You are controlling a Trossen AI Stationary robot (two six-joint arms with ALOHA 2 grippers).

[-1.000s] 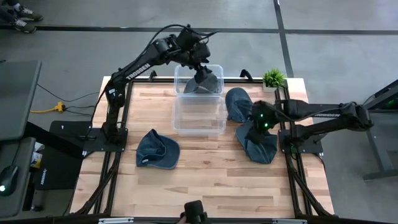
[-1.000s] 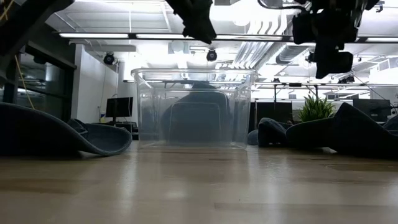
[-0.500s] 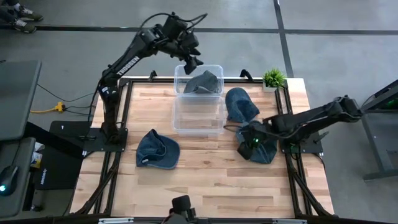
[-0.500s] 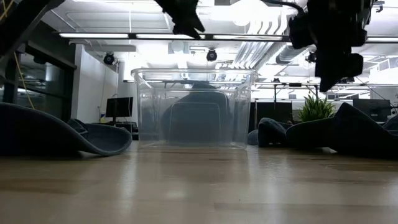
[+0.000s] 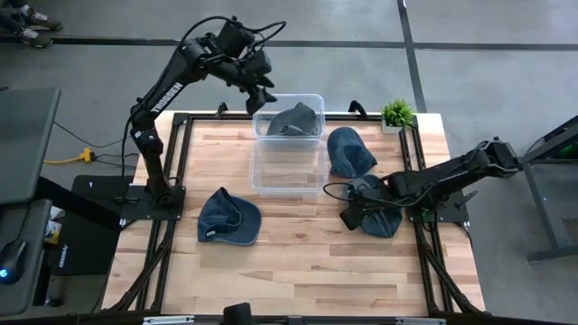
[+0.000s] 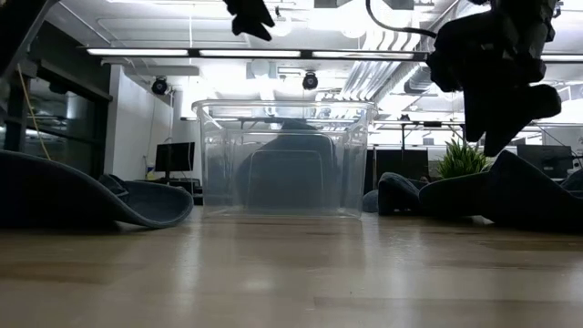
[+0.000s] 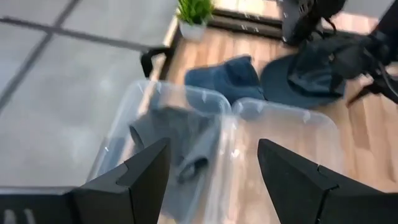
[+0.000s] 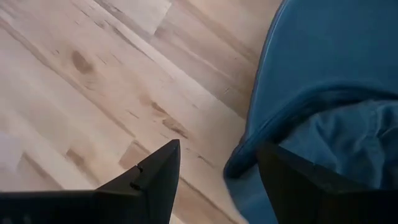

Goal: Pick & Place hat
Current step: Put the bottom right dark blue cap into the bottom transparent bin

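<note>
The hat (image 5: 377,215) lies on the table's (image 5: 307,262) right side. The right gripper (image 5: 346,219) hangs low at its brim edge, fingers partly open, holding nothing. The left gripper (image 5: 263,93) hovers partly open and empty above the clear bin (image 5: 288,168), where another hat (image 5: 293,120) rests. Two more hats (image 5: 348,151) (image 5: 228,218) lie nearby.

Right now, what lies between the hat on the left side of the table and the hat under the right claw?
Only bare table, as the high view shows, between the left hat and the right hat.
</note>
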